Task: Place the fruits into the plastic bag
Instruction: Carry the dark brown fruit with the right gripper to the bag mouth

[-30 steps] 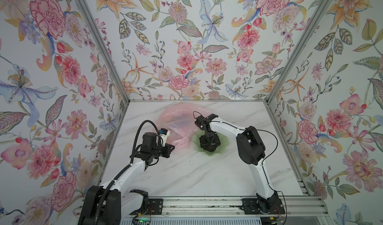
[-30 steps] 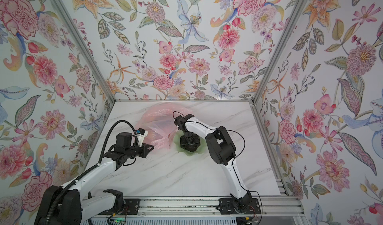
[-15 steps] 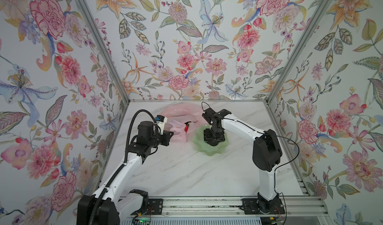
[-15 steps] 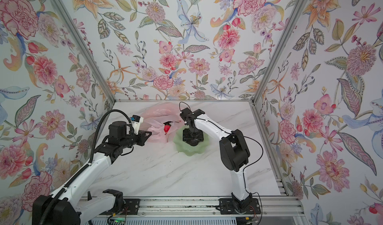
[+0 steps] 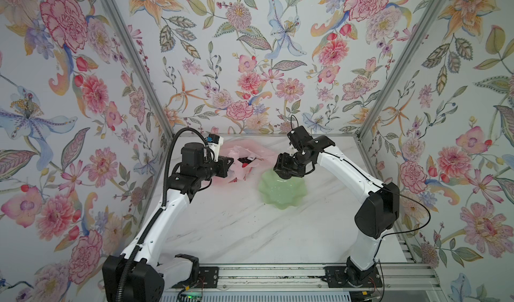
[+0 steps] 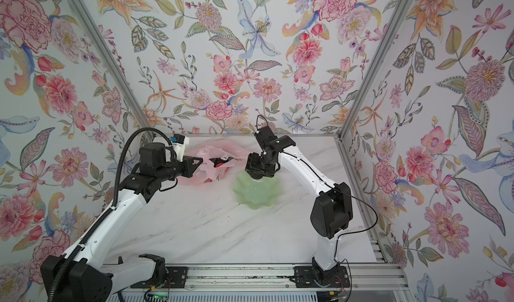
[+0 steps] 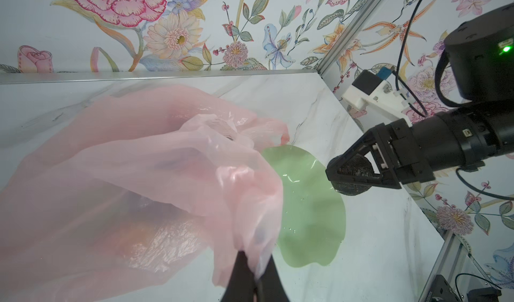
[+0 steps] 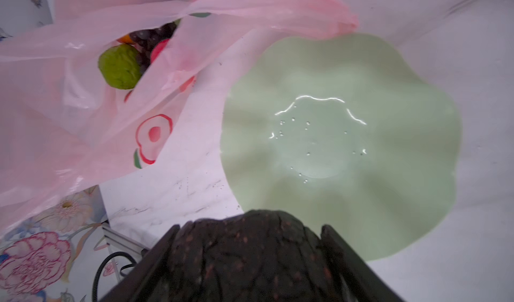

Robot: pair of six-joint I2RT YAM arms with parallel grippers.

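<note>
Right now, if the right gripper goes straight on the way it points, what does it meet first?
Probably the pale green dish: the right gripper, shut on the dark brown fruit, points down at it. The plastic bag lies to one side; depth is unclear.

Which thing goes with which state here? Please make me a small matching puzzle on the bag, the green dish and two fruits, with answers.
Things:
1. dark brown fruit
2. green fruit
3. pale green dish
4. plastic bag

States:
A. edge pinched by the left pincer
B. lying inside the bag
C. gripped in the right pincer
D. bare, on the marble table

Pairs: 1-C, 2-B, 3-D, 4-A
</note>
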